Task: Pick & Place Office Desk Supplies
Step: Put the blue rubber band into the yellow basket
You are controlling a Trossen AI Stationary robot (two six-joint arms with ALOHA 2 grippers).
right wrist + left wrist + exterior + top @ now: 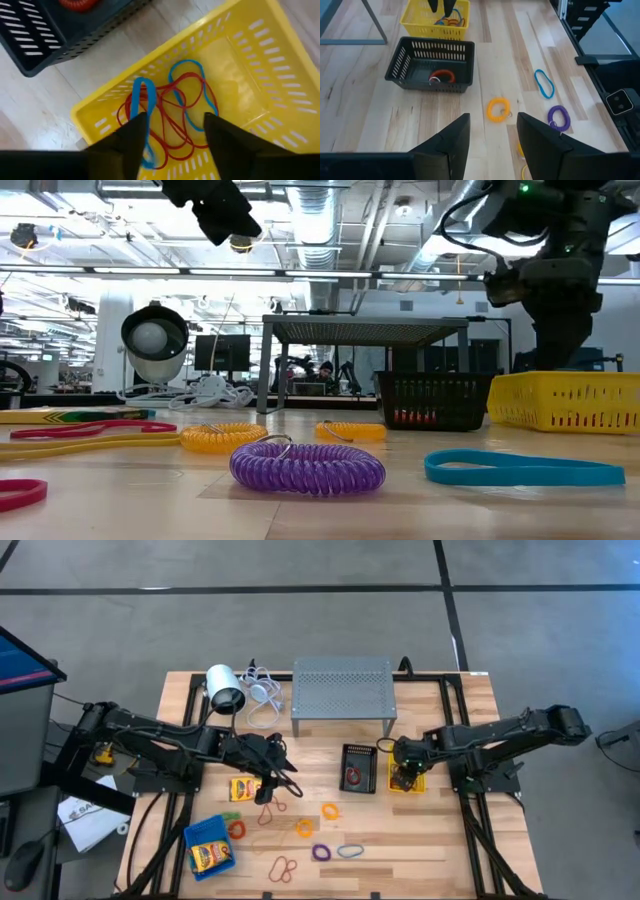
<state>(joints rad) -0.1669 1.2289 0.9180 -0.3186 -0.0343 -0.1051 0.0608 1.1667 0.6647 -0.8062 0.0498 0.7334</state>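
Right fingers (172,132) spread over yellow bin (250,60) of red and blue bands (170,112), left fingers (492,137) spread, empty

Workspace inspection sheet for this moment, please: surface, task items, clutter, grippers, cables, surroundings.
Surface: wooden slat table, bare toward the right.
Job's things: yellow bin holds red and blue bands; black bin holds an orange-red coil; blue bin holds a crayon box; second crayon box on the table; loose bands and coils spread along the front.
Clutter: grey perforated stand, white cylinder.
Grippers: left gripper open above the table; right gripper open over the yellow bin.
Cables: white cable beside the cylinder.
Surroundings: grey floor; monitor and papers at left.
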